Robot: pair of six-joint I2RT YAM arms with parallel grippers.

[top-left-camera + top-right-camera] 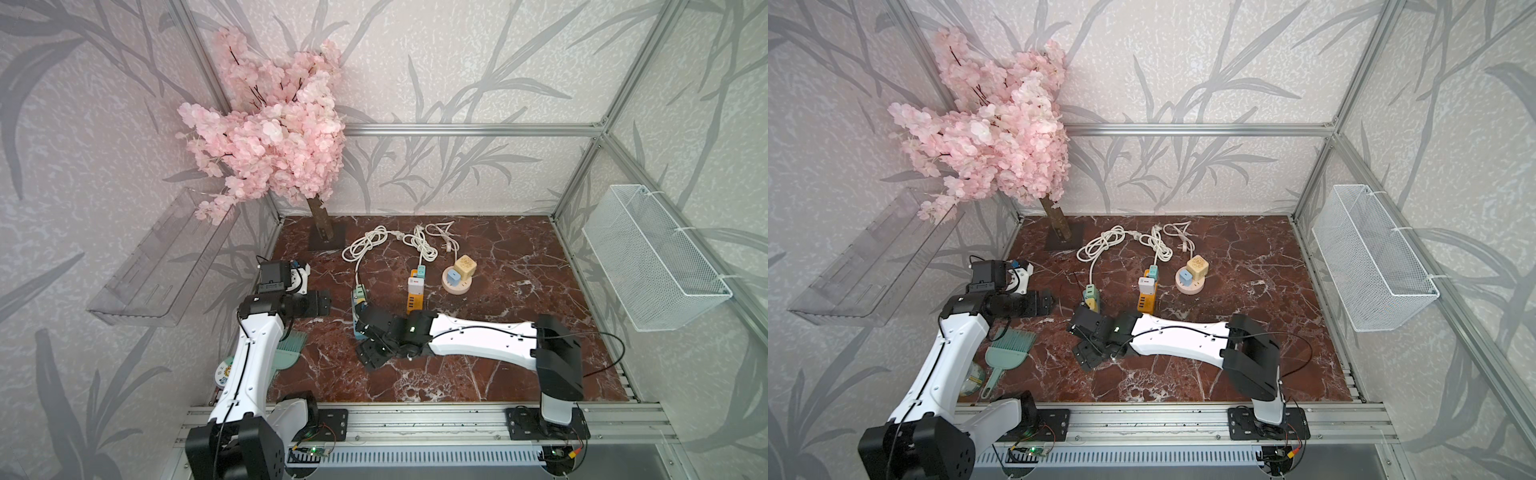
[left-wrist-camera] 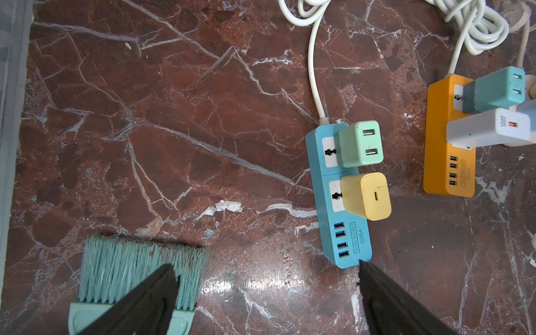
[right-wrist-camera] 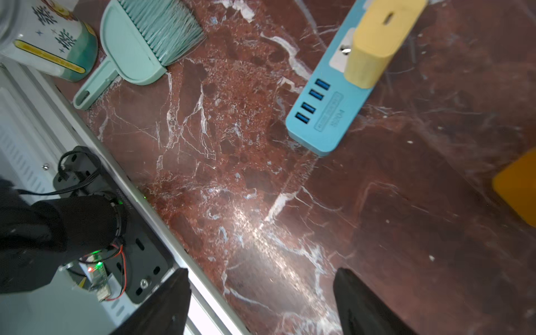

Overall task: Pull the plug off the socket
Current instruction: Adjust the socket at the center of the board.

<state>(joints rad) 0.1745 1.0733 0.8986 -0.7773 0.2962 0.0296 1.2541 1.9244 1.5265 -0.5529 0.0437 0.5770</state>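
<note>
A blue socket strip (image 2: 342, 232) lies on the marble floor with a mint-green plug (image 2: 361, 143) and a yellow plug (image 2: 367, 195) seated in it. In both top views my right gripper (image 1: 365, 336) (image 1: 1081, 336) hovers over the strip's near end and hides part of it. In the right wrist view the right gripper (image 3: 262, 272) is open, with only bare floor between its fingers and the strip (image 3: 319, 116) and yellow plug (image 3: 377, 43) ahead of it. My left gripper (image 2: 266, 266) is wide open and empty, just left of the strip (image 1: 356, 307).
An orange strip (image 1: 415, 295) with a teal and a white plug lies right of the blue one. Beyond it is a round pink socket (image 1: 457, 282) with two cube plugs. Coiled white cords (image 1: 365, 245) lie behind. A teal brush (image 1: 291, 349) and a cup (image 3: 49, 40) sit front left, and a blossom tree (image 1: 270, 137) stands back left.
</note>
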